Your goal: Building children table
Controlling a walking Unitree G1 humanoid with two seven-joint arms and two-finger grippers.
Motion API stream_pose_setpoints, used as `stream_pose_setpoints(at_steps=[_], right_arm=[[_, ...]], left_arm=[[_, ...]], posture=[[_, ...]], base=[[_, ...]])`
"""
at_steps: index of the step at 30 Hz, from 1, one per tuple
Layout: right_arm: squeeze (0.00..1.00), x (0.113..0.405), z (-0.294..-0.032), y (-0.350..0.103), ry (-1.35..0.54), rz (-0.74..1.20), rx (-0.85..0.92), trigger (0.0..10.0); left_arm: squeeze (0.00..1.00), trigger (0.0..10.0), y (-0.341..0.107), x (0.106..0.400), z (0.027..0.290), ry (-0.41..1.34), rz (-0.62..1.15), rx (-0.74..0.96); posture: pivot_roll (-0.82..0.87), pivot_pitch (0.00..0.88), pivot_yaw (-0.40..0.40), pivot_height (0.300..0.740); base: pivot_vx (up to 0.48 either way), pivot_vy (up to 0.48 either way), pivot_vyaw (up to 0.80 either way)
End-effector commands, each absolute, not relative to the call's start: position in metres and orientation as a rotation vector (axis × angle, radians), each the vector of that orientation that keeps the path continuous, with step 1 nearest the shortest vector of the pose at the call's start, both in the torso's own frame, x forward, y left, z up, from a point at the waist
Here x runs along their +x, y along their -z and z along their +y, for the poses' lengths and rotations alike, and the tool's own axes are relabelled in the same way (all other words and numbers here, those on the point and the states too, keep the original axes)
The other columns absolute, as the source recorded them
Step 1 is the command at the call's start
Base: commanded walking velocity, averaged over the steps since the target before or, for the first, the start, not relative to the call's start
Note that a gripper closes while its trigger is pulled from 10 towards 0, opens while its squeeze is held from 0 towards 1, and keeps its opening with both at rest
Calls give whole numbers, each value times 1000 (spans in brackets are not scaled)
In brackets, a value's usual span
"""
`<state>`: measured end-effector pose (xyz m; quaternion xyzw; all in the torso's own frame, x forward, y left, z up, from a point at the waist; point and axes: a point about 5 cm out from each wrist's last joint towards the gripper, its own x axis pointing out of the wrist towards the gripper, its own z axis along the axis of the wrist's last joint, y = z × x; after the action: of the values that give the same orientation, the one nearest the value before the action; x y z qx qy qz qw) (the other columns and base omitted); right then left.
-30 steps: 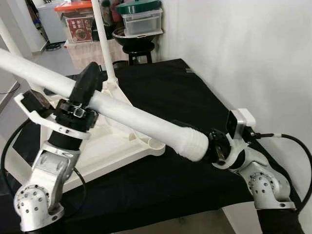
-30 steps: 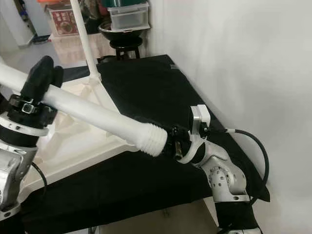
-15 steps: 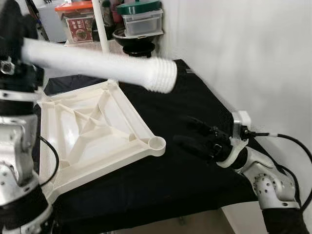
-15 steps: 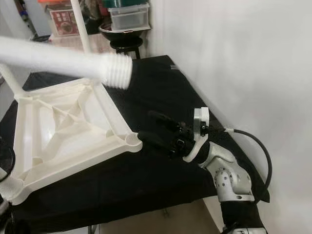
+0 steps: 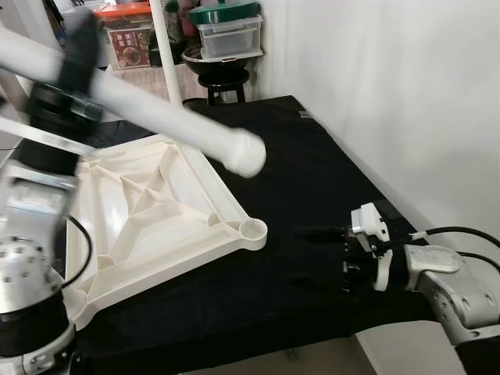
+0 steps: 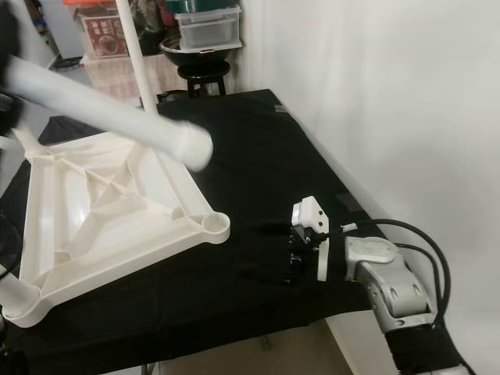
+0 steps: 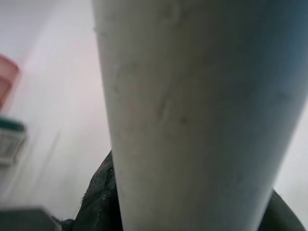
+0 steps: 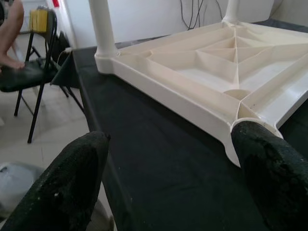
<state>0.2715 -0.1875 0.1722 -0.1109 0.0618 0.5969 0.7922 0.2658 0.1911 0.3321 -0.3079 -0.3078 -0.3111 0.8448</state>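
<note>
The white plastic table top [image 5: 156, 207] lies upside down on the black cloth, with an empty round corner socket [image 5: 251, 229] toward me. One white leg [image 5: 169, 55] stands upright in a far corner. My left gripper [image 5: 70, 66] is shut on another long white leg [image 5: 164, 117], held slanted in the air over the top, its blurred threaded end [image 5: 246, 154] above the near corner. That leg looms close in the left wrist view [image 7: 192, 115]. My right gripper [image 5: 301, 255] is open and empty well above the cloth, right of the socket, its fingers [image 8: 72, 183] pointing at the top.
A white wall [image 5: 391, 94] runs close along the right side of the cloth-covered table [image 5: 297, 141]. Storage boxes [image 5: 226, 31] and a black stool [image 5: 223, 78] stand behind. A black chair [image 8: 29, 62] and a person's leg [image 8: 12, 33] are off the near side, to the left.
The right gripper has let go of the leg's threaded end, opened and drawn back lower over the cloth. The left arm has swung the leg up and round over the table top.
</note>
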Motion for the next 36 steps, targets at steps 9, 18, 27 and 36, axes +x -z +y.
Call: stream_pose_setpoints(at_steps=[9,18,27,36], right_arm=[[1000,268,-187,-188,-1323,98,-326,10000],[1000,276,-192,-205,-1263,11,-347,10000],[1000,286,-152,-208,-1275,-106,-280,10000],[0,297,-120,-197,-1257,-14,-265,10000]], left_arm=[[0,0,-305,276,159,697,-518,-463],[0,0,-287,277,131,763,-441,-312],[0,0,-278,274,116,824,-402,-289],[0,0,-272,273,106,854,-391,-278]], posture=[[-87,0,49,740],[-83,0,54,740],[-75,0,50,740],[-75,0,46,740]], base=[[0,0,0],[0,0,0],[0,0,0],[0,0,0]])
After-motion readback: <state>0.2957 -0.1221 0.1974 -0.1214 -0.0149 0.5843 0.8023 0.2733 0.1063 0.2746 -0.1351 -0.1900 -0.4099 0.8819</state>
